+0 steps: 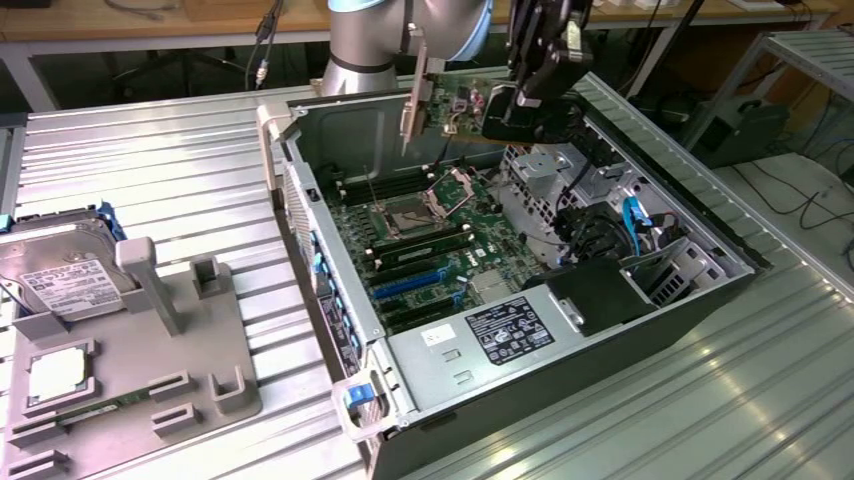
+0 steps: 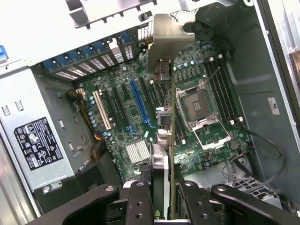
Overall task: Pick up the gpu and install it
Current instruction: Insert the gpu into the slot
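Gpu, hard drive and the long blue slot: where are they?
gpu (image 1: 415,95), exterior view, silver bracket.
hard drive (image 1: 60,283), exterior view, white label.
blue slot (image 2: 139,105), wrist view, its middle.

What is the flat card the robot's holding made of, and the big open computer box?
The thin green-edged graphics card looks like rigid circuit board, going by its green edge. Its silver end bracket looks like bare metal with a dull shine. The open grey computer case seems sheet metal: thin folded walls, punched holes.
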Robot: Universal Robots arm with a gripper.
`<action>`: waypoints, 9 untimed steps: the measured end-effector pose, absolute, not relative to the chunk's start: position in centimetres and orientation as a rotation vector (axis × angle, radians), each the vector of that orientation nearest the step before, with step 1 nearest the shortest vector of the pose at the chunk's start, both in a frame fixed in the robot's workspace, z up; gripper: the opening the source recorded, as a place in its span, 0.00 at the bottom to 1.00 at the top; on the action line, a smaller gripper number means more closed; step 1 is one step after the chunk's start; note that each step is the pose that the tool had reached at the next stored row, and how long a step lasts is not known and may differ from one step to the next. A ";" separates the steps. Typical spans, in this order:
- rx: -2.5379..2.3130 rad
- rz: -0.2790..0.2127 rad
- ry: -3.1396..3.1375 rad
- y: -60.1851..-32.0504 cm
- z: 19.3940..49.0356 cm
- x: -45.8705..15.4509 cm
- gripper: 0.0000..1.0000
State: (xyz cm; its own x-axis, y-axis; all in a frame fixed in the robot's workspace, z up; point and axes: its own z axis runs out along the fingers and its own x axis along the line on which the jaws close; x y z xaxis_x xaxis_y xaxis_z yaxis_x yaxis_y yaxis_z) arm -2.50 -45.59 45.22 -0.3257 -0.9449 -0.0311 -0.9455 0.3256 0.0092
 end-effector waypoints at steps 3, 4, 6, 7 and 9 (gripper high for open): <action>-1.852 0.040 2.513 -45.6 45.2 -2.5 0.28; -1.863 0.041 2.505 -45.6 45.2 -2.5 0.28; -1.894 0.041 2.482 -45.6 45.2 -2.5 0.28; -1.909 0.041 2.471 -45.6 45.2 -2.5 0.28; -1.937 0.041 2.449 -45.6 45.2 -2.5 0.28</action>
